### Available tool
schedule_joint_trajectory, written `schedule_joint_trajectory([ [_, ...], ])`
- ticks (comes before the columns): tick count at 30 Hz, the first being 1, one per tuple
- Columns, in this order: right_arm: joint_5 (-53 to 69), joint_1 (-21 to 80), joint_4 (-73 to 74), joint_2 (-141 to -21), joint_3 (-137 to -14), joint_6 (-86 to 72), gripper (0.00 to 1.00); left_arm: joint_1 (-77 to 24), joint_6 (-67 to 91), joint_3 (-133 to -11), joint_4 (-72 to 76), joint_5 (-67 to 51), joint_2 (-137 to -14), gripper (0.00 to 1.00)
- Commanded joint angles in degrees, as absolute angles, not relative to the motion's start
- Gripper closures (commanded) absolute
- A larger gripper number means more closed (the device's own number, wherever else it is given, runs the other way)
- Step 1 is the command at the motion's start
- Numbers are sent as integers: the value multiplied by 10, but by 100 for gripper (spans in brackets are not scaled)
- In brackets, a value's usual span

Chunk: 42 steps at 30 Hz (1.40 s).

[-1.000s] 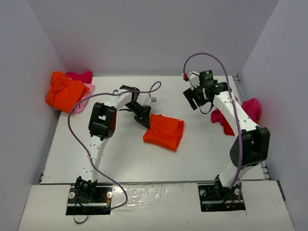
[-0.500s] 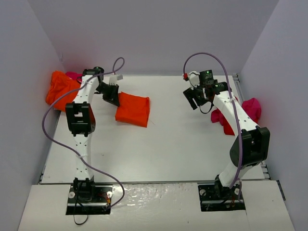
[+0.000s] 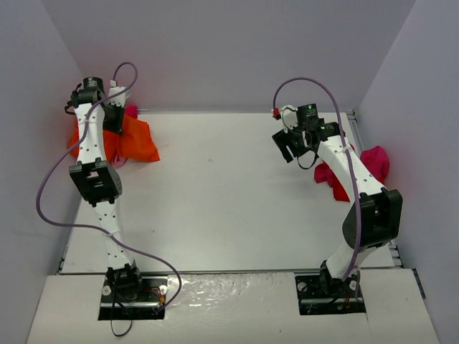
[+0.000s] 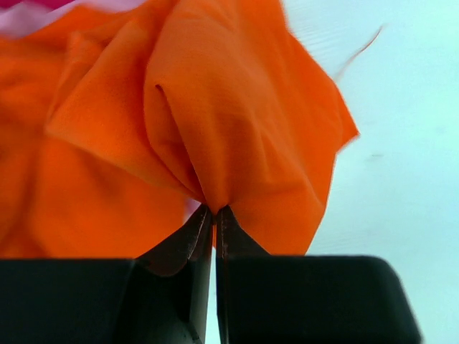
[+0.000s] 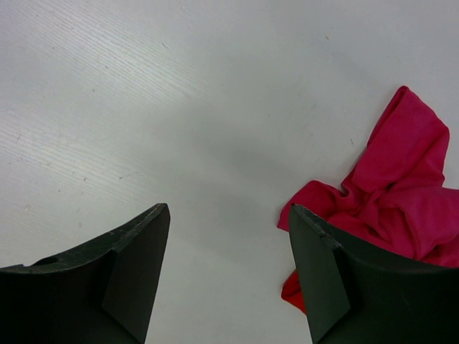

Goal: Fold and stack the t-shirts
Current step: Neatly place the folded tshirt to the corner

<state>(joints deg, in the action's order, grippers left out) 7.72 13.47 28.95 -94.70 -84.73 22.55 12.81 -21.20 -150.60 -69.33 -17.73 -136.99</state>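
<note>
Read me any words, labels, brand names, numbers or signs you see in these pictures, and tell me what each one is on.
None can be read.
The orange t-shirt and the magenta t-shirt are plain, with no print showing.
The table shows no lettering; any marks on the arms' base plates are too small to read.
</note>
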Motion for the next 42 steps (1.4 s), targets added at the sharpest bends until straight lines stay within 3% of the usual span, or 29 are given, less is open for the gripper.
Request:
schedule_joint_trajectory([
  [1,93,134,262,-934,-843,229,36,166,-247,-1510,-637,-27,-1323,100],
  [8,104,135,260,-933,-827,237,36,227,-271,-1525,-534,128,-1356,100],
  [12,104,134,258,-932,-812,247,35,232,-261,-1474,-497,128,-1332,95],
  [14,105,134,255,-932,-808,248,35,235,-231,-1430,-460,109,-1299,81],
  [15,106,134,256,-933,-808,249,35,235,-224,-1422,-453,88,-1290,62],
  [19,103,135,256,-931,-817,248,35,235,-179,-1415,-437,43,-1248,48],
  [23,95,135,257,-917,-826,248,33,235,-143,-1405,-414,-29,-1183,26],
  [31,95,135,233,-888,-820,246,34,221,-94,-1323,-356,-137,-1048,25],
  [42,-18,108,132,-872,-716,202,30,57,-111,-829,-188,-206,-824,27],
])
